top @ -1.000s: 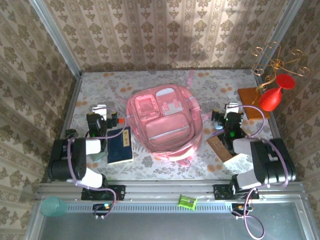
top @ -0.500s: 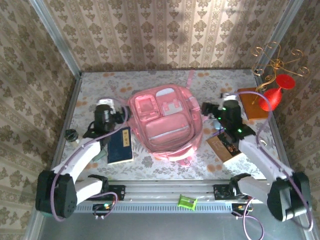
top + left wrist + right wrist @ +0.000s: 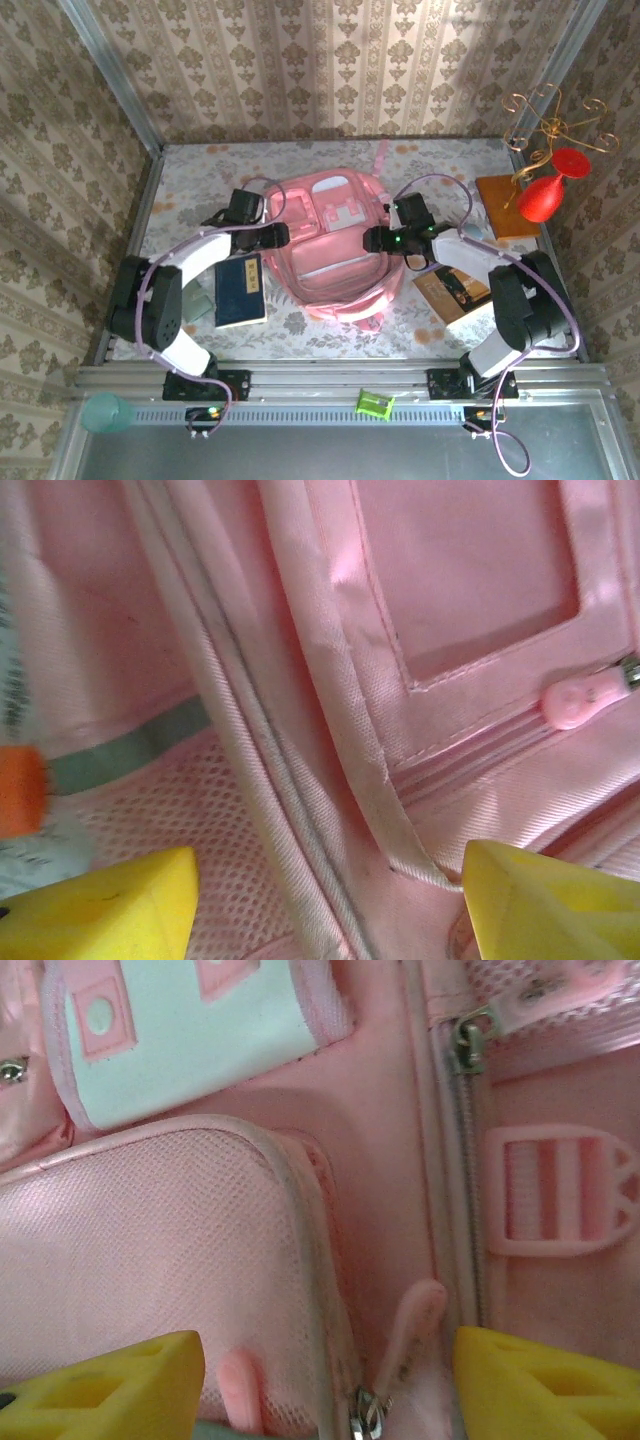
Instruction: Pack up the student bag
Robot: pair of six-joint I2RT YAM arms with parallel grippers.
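One student bag (image 3: 330,262) lay front-up at the centre of one table (image 3: 200,180). Two grippers flanked it, the left gripper (image 3: 283,236) at its left edge and the right gripper (image 3: 369,240) at its right. Both had their jaws spread over the pink fabric. Two books lay alongside: one blue book (image 3: 240,292) and one brown book (image 3: 455,290).

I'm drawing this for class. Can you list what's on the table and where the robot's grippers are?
bag: large soft pink fabric backpack, lying flat mid-table
left gripper: open, over the bag's left edge
right gripper: open, over its right side
beside bag: dark blue book left, brown book right
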